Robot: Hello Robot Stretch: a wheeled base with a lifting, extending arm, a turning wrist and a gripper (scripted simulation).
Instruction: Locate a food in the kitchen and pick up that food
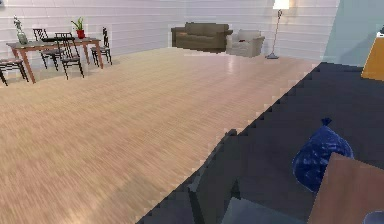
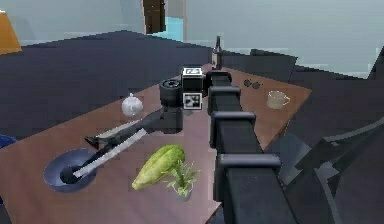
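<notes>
A green leafy vegetable (image 2: pixel 160 166), like a lettuce, lies on the brown table (image 2: pixel 40 150) near its front edge. My arm reaches out over the table. The gripper (image 2: pixel 85 158) points to the arm side view's left, with its thin fingers (image 2: pixel 120 133) stretched toward a grey-blue bowl (image 2: pixel 62 170). The vegetable lies just right of the fingers. The bowl sits at the gripper's far end, and it is empty apart from the finger tip.
On the table also stand a small white round pot (image 2: pixel 132 103), a dark bottle (image 2: pixel 218 47) and a cup (image 2: pixel 277 98). Dark chairs (image 2: pixel 335 160) flank the table. In the forward view, a blue bag (image 1: pixel 322 155) sits on dark carpet; a dining set (image 1: pixel 55 48) and sofa (image 1: pixel 201 37) stand beyond wood floor.
</notes>
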